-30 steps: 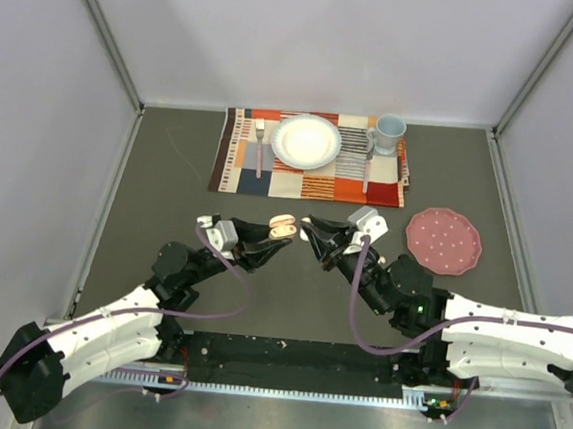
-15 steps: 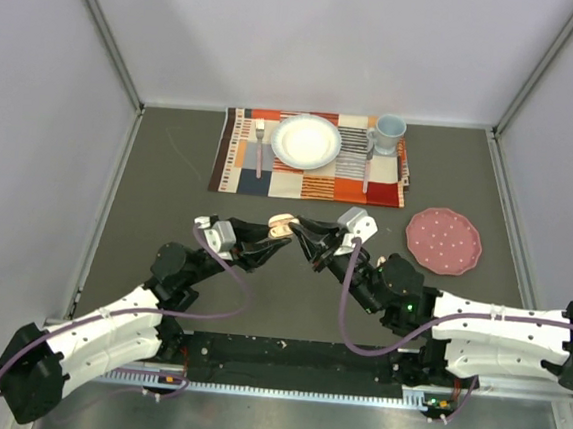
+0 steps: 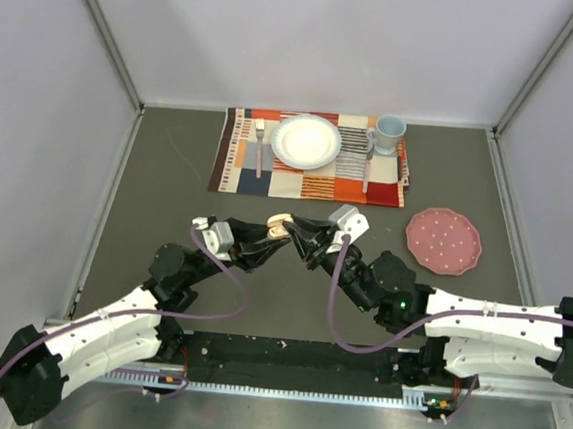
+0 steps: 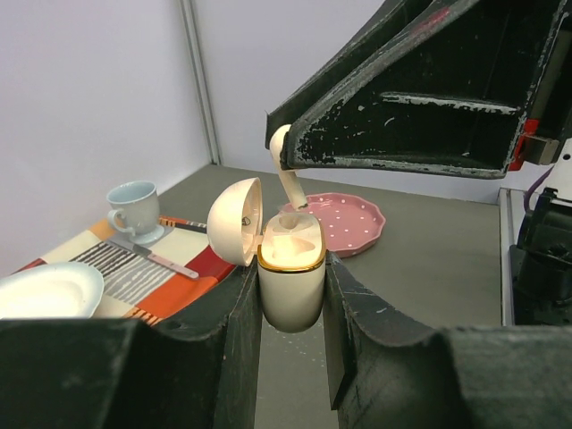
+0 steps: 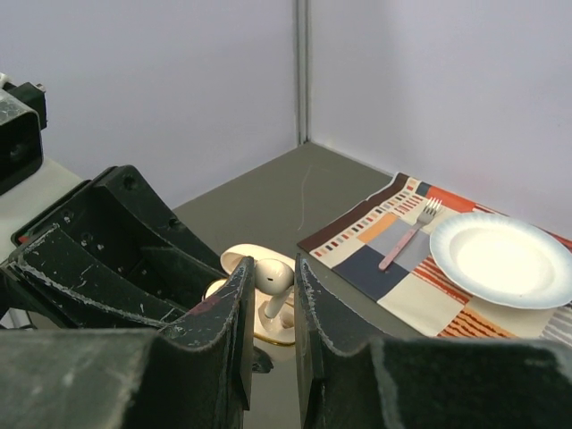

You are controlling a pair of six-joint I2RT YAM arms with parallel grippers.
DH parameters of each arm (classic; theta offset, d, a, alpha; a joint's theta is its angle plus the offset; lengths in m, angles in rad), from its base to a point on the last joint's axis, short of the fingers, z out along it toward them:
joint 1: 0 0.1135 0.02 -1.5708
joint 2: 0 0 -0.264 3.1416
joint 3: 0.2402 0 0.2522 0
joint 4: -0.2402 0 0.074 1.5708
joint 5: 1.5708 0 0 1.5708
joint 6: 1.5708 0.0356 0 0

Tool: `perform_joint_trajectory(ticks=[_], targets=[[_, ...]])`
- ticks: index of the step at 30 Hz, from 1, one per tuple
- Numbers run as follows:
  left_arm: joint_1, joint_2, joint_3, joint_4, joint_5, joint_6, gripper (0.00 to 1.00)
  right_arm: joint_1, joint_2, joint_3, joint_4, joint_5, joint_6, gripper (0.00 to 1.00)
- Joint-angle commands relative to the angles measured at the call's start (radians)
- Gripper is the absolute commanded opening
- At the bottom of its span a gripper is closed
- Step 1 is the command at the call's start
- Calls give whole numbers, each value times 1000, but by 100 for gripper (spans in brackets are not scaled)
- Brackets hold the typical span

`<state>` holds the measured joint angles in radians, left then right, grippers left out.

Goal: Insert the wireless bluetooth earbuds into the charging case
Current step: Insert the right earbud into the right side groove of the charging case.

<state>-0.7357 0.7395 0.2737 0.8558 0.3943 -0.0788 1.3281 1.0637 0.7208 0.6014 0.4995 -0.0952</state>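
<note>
The left gripper (image 4: 291, 313) is clamping the cream, egg-shaped plastic charging case with a gold rim (image 4: 290, 281) upright, its lid (image 4: 236, 221) hanging open to one side. The right gripper (image 5: 271, 266) is pinching the small white plastic earbud (image 4: 287, 170) near its head, directly over the case's opening. The earbud's long axis is running nearly upright and leaning slightly, with the stem pointing down and its tip sitting at the mouth of a socket. To seat it well, the right arm should be lowering along the stem's own line, easing out the lean, and letting go only once the head is nestling in, while the left is holding steady.
</note>
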Motion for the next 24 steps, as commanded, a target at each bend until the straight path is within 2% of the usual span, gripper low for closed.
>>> perform_joint_trajectory(ticks=[1,24], targets=[[-2,-15,19,52,9,8,0,20,7,52,38,11,-17,0],[-2,-43,-4,77,-2,8,0,22,15,34,-5,25,-43,0]])
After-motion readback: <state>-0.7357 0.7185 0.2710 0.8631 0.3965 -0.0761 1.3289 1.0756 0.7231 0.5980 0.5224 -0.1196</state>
